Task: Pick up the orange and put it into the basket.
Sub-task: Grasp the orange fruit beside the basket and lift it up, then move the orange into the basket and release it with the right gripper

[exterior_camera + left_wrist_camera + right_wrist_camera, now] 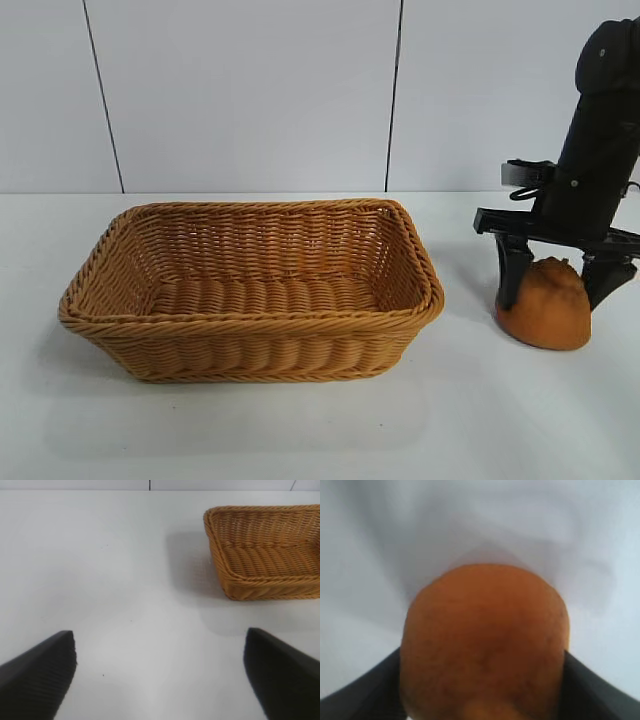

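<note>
Now right pincer [553, 280] clasps orange [546, 305] on table [300, 430] beside basket [250, 290]; left pincer [160, 675] spread, idle.

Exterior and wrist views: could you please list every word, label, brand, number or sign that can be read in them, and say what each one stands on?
None: no readable text in any view.
The basket is plain wicker, without a tag.
The orange has bare skin, without a sticker.
The right gripper and left gripper are plain black, unmarked.
The table and wall are blank.
</note>
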Tool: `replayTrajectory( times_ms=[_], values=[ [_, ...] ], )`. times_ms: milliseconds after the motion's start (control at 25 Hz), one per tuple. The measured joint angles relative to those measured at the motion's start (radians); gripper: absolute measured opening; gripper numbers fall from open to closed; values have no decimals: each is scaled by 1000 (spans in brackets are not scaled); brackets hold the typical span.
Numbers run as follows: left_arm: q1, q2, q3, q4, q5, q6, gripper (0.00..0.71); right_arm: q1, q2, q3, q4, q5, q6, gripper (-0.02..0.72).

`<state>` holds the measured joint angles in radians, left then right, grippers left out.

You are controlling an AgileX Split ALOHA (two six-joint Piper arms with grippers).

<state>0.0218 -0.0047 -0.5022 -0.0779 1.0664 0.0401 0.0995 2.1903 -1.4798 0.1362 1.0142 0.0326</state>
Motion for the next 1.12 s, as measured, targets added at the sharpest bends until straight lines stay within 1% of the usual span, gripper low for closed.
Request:
replayTrajectory(
  times_ms=[120, 160, 680, 720, 840, 960, 1120],
  values=[
    [0, 0, 0, 0, 0, 0, 645, 0, -16, -1, -4, 23, 0, 100],
    [0, 0, 0, 0, 0, 0, 645, 0, -28, -2, -7, 26, 0, 71],
    [0, 0, 0, 0, 0, 0, 645, 0, -347, -1, -10, 31, -11, 71],
    [0, 0, 0, 0, 0, 0, 645, 0, -361, -1, -8, 31, -11, 71],
    [0, 0, 0, 0, 0, 0, 645, 3, -383, -1, 28, 31, -23, 71],
    [0, 0, 0, 1, -1, 0, 645, 45, -388, -11, 57, 34, -38, 71],
    [0, 0, 0, 1, -1, 0, 645, 168, -388, -57, 73, 28, -33, 71]
  ],
)
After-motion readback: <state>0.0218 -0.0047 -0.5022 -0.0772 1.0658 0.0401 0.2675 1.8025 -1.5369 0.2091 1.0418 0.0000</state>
